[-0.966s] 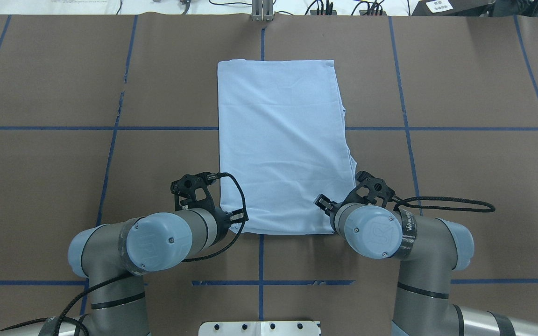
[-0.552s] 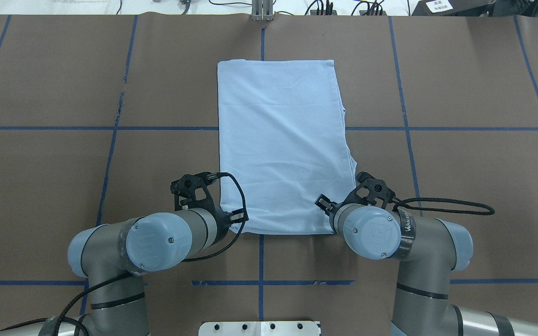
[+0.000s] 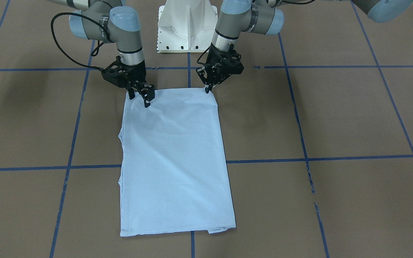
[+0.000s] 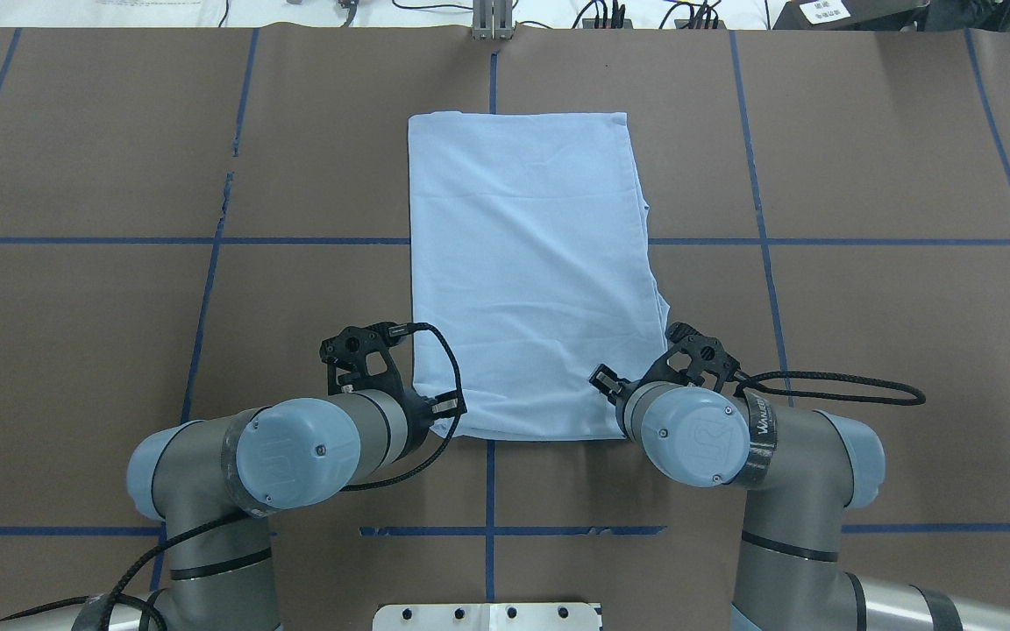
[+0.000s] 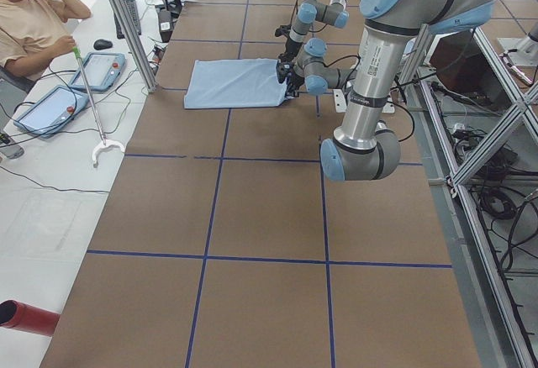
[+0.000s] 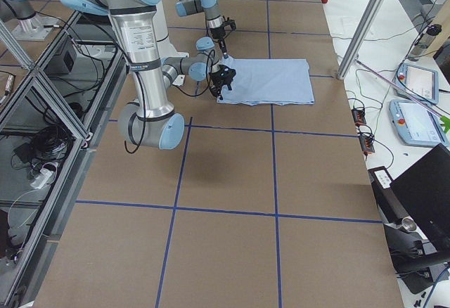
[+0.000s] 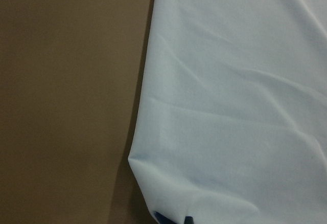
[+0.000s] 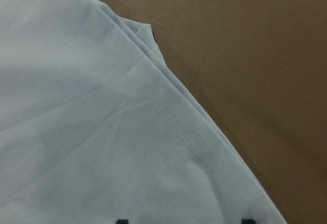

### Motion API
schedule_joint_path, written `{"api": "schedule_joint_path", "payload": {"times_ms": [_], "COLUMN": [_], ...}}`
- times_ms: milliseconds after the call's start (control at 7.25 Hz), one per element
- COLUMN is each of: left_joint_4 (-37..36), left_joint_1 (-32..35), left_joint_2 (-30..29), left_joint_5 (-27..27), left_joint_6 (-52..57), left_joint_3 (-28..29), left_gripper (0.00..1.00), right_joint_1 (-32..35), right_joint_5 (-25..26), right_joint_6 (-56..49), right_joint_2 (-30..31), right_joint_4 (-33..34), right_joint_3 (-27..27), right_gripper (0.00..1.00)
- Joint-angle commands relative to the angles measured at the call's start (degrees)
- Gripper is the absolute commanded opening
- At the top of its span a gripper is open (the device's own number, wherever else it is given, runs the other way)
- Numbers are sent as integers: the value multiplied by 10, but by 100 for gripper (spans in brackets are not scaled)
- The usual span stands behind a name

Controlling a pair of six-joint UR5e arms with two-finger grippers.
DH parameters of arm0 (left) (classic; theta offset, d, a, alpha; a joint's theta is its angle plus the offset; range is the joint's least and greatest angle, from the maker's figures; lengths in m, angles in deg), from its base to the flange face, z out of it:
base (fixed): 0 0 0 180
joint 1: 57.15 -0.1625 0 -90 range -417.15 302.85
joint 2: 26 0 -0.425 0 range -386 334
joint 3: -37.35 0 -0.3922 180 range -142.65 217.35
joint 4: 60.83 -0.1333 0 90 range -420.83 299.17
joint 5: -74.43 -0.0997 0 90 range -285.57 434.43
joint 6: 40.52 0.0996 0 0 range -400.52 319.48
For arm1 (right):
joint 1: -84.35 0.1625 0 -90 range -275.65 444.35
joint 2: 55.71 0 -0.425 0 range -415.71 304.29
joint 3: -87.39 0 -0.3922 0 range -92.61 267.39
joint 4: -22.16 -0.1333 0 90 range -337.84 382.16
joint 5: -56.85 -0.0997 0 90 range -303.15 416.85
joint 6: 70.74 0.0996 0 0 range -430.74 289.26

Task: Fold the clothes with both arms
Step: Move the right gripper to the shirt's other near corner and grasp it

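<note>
The light blue T-shirt [image 4: 531, 272] lies folded in a long rectangle in the middle of the table, plain side up; print and collar are hidden. My left gripper [image 3: 207, 89] is at the shirt's near left corner and looks shut on it; the corner bunches up in the left wrist view [image 7: 168, 193]. My right gripper [image 3: 140, 100] is open at the near right corner. Its fingertips [image 8: 120, 221] show wide apart, resting on the stitched hem [image 8: 153, 96]. The shirt [image 3: 174, 161] is otherwise flat.
The white pedestal base [image 3: 186, 25] stands just behind the grippers. Blue tape lines [image 4: 207, 289] cross the brown table cover. Cables and plugs [image 4: 610, 13] lie along the far edge. A seated operator [image 5: 34, 15] and tablets are beyond the table in the exterior left view.
The right arm has shifted very slightly toward the shirt's near right corner. The left arm and the shirt have not visibly moved.
</note>
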Motion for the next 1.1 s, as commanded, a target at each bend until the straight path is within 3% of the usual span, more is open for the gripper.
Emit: {"api": "schedule_joint_path", "payload": {"times_ms": [0,966], "left_joint_4": [-1,-3], "left_joint_1": [0,0], "left_joint_2": [0,5], "left_joint_5": [0,3], "left_joint_6": [0,3], "left_joint_3": [-4,-18], "left_gripper": [0,0], "right_joint_1": [1,9], "right_joint_5": [0,-1], "right_joint_6": [2,3], "right_joint_2": [-5,-6], "right_joint_4": [0,0], "right_joint_3": [-2,-20], "right_gripper": [0,0]}}
